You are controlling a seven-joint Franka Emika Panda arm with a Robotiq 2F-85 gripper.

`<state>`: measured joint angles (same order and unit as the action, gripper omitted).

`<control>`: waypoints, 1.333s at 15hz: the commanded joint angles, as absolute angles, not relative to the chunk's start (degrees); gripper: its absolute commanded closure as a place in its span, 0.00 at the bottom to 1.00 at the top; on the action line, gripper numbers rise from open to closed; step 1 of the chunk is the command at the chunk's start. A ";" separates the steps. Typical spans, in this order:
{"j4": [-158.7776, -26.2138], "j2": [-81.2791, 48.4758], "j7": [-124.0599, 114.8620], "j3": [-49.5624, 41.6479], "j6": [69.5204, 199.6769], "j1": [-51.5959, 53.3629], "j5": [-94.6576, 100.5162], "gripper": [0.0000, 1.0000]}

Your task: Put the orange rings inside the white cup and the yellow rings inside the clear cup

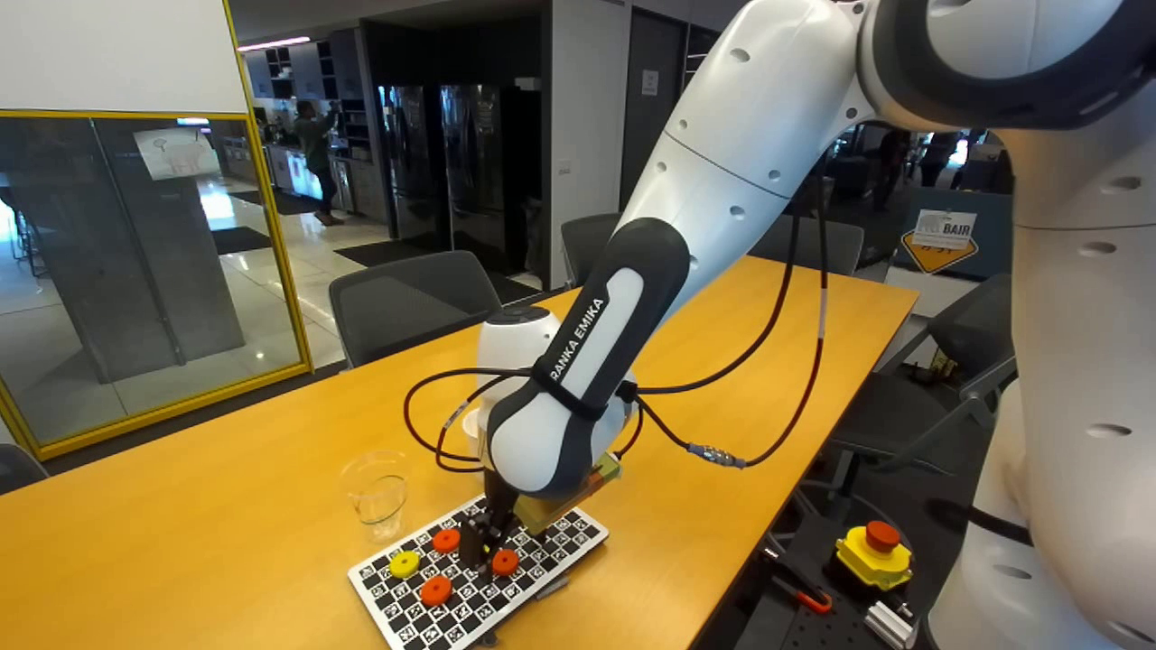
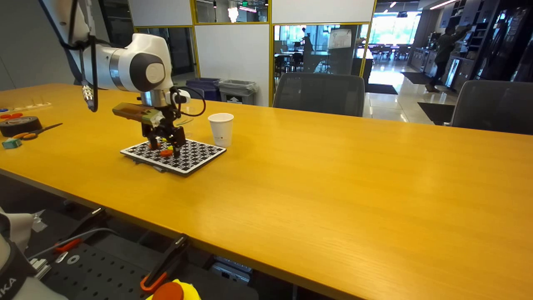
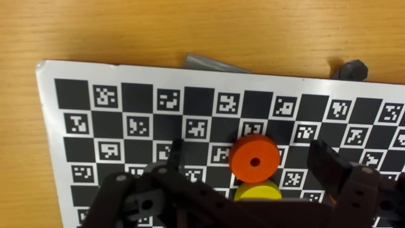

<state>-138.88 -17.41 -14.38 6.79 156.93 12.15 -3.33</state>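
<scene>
Orange rings [image 1: 436, 597], three in an exterior view — all flat on the checkered board [image 1: 564, 540], lower left of the frame; in the wrist view, one just right of centre and an orange sliver at lower right, mostly hidden

Yellow rings [image 1: 405, 564]: one flat near the board's left end, lower left of an exterior view; one low and right of centre in the wrist view, just below the orange ring, partly covered by the gripper [image 3: 248, 155]; contact between orange and yellow impossible to tell

Gripper: low over the board, fingers [image 3: 329, 163] spread well apart in the wrist view — the orange ring in the gap, with space on either side

White cup [image 2: 222, 130]: upright on the wooden table [image 2: 333, 187], a little left of centre in an exterior view, just beside the board's right corner; mostly behind the robot arm [image 1: 632, 271] in an exterior view

Clear cup [image 1: 379, 506]: upright, see-through, lower left of an exterior view, near the board's upper left side

Scissors [image 2: 37, 132]: orange-handled, at the left of an exterior view, near a black tape roll [image 2: 21, 126] and a small green block [image 2: 11, 143]

Person [image 1: 316, 158]: standing in the background, upper left of an exterior view
</scene>
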 commanded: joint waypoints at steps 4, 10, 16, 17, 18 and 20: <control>-138.49 -16.72 -13.53 7.28 156.51 11.51 -4.31 0.00; -137.77 -17.32 -13.27 7.21 156.26 11.50 -4.03 0.28; -137.33 -17.54 -13.07 7.28 155.92 11.26 -4.23 0.73; -137.25 -17.55 -13.13 7.22 155.80 11.19 -4.19 0.80; -137.19 -17.58 -13.05 7.26 155.67 11.09 -4.25 0.78; -137.30 -17.26 -13.30 7.11 155.49 11.10 -4.17 0.76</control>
